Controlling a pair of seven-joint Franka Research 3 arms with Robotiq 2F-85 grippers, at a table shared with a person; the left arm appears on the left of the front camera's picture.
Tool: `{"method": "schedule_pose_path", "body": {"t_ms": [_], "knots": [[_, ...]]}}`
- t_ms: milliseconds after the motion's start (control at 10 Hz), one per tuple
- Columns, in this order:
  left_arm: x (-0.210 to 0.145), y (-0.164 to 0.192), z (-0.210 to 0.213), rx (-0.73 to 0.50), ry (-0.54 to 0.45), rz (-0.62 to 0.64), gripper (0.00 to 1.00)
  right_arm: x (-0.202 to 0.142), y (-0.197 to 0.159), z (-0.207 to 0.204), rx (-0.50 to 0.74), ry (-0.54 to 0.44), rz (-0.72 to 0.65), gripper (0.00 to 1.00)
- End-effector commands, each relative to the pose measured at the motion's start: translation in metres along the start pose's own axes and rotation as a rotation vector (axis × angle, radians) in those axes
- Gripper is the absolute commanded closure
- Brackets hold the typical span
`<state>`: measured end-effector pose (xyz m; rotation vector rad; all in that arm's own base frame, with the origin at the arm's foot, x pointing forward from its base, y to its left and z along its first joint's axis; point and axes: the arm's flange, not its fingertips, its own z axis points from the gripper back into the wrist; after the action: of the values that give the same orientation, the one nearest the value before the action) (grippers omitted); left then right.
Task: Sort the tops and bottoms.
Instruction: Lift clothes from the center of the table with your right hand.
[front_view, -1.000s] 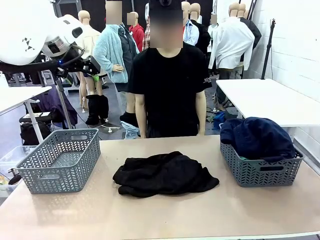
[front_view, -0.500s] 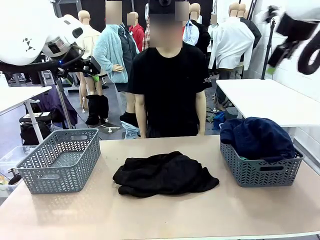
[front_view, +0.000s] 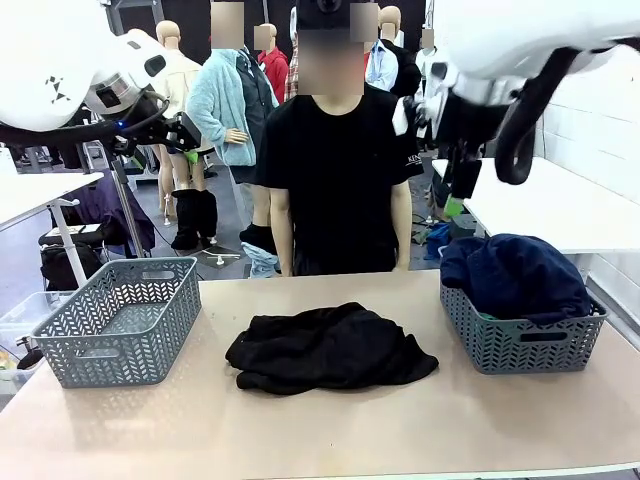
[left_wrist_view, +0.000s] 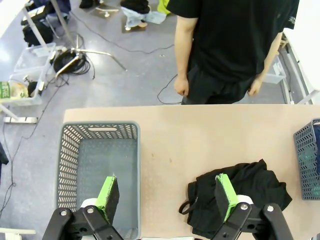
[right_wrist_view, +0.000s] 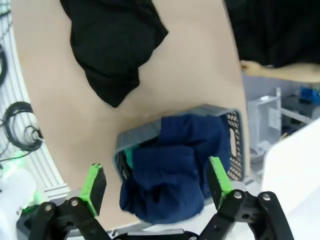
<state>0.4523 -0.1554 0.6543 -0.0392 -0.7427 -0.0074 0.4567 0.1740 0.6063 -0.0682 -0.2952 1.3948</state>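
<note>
A crumpled black garment (front_view: 330, 348), which looks like bottoms, lies mid-table in front of the person. A navy blue top (front_view: 520, 273) fills the right basket (front_view: 520, 345); in the right wrist view a bit of green cloth (right_wrist_view: 128, 152) peeks out beside the navy top (right_wrist_view: 172, 172). My right gripper (front_view: 457, 198) hangs open, high above the table's far right, and looks down on that basket (right_wrist_view: 235, 132) with nothing between its fingers (right_wrist_view: 156, 179). My left gripper (left_wrist_view: 166, 195) is open and empty, high over the left basket (left_wrist_view: 100, 165) and the black garment (left_wrist_view: 240, 192).
The grey left basket (front_view: 125, 318) holds nothing. The person (front_view: 340, 160) stands at the far edge with hands (left_wrist_view: 181, 86) hanging at the sides. Bare tabletop (front_view: 320, 430) stretches along the near edge. My left arm (front_view: 60, 60) is raised at the upper left.
My right arm has swung in from the upper right and now hangs above the far side of the right basket. The left arm, the garments and the person have not moved.
</note>
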Motion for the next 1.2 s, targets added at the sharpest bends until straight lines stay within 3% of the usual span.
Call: {"method": "schedule_pose_path", "body": {"t_ms": [0, 100, 200, 600, 700, 800, 1100], "knots": [[0.0, -0.001, 0.0, 0.014, 0.0, 0.021, 0.0, 0.004, -0.021, -0.022, 0.053, -0.003, -0.119, 0.0], [0.0, -0.001, 0.0, 0.014, 0.0, 0.021, 0.0, -0.01, -0.026, -0.026, 0.084, -0.037, -0.185, 0.0], [0.0, -0.001, 0.0, 0.014, 0.0, 0.021, 0.0, 0.003, -0.008, -0.023, 0.041, 0.004, -0.027, 0.0], [0.0, -0.001, 0.0, 0.014, 0.0, 0.021, 0.0, 0.005, -0.012, -0.027, 0.051, -0.002, -0.058, 0.0], [0.0, -0.001, 0.0, 0.014, 0.0, 0.021, 0.0, 0.038, -0.033, -0.057, 0.08, -0.052, -0.024, 0.0], [0.0, -0.001, 0.0, 0.014, 0.0, 0.021, 0.0, 0.072, -0.052, -0.091, 0.185, -0.054, 0.0, 0.0], [0.0, -0.001, 0.0, 0.014, 0.0, 0.021, 0.0, 0.128, -0.08, -0.176, 0.421, -0.043, 0.024, 0.0]]}}
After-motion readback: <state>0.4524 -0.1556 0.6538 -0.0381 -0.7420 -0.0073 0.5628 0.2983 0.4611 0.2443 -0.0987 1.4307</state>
